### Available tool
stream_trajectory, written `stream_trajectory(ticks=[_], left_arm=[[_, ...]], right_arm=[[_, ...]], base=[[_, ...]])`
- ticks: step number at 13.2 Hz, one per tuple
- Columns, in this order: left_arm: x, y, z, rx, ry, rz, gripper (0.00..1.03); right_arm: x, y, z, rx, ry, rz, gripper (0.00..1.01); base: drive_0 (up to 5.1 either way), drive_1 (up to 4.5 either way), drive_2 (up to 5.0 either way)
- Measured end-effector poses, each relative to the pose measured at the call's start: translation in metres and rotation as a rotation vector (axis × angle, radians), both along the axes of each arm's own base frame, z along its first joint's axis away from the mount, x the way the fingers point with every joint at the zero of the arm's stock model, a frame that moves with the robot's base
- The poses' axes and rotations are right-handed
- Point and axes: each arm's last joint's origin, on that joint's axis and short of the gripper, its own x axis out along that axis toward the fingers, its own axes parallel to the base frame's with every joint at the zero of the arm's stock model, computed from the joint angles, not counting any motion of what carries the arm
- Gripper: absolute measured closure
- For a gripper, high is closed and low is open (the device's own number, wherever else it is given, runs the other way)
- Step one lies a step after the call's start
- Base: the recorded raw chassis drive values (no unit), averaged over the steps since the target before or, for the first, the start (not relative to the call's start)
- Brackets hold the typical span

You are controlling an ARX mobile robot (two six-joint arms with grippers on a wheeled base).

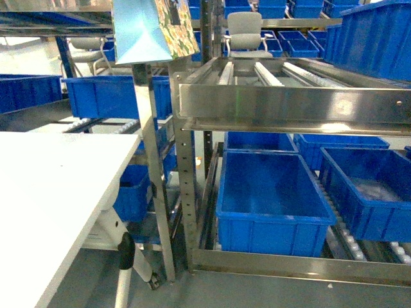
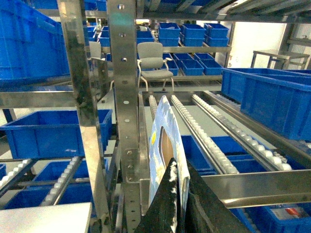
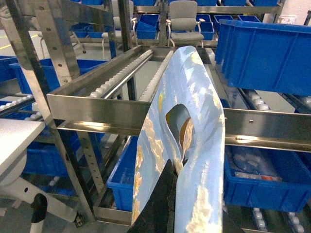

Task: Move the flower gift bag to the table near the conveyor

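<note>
The flower gift bag (image 1: 144,32) hangs in the air at the top of the head view, light blue with a floral side panel, over the gap between table and conveyor. Neither gripper shows in that view. My left gripper (image 2: 180,167) is shut on the edge of the bag (image 2: 163,131), seen edge-on. The right gripper (image 3: 177,174) is shut on the bag (image 3: 204,126) below its handle cut-out; its far finger is hidden by the bag wall. The white table (image 1: 45,186) lies lower left. The steel roller conveyor (image 1: 289,96) stands to the right.
Blue bins (image 1: 273,192) fill the lower conveyor shelves, and a large one (image 1: 376,38) sits on the top right lane. Steel uprights (image 1: 151,160) stand between table and rack. A grey chair (image 1: 244,32) and more bin shelving lie beyond.
</note>
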Motion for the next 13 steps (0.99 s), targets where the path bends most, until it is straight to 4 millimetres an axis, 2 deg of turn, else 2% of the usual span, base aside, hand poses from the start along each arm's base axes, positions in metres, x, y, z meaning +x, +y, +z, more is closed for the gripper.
stream_trajectory(ticks=[13], left_arm=[[-0.0002,-0.0002,-0.0001,0.000,0.001,0.001,1.01]], right_arm=[[0.0000,0.0000,-0.0004,0.000,0.004,0.000,0.99]], base=[[-5.0,2.46,2.5]])
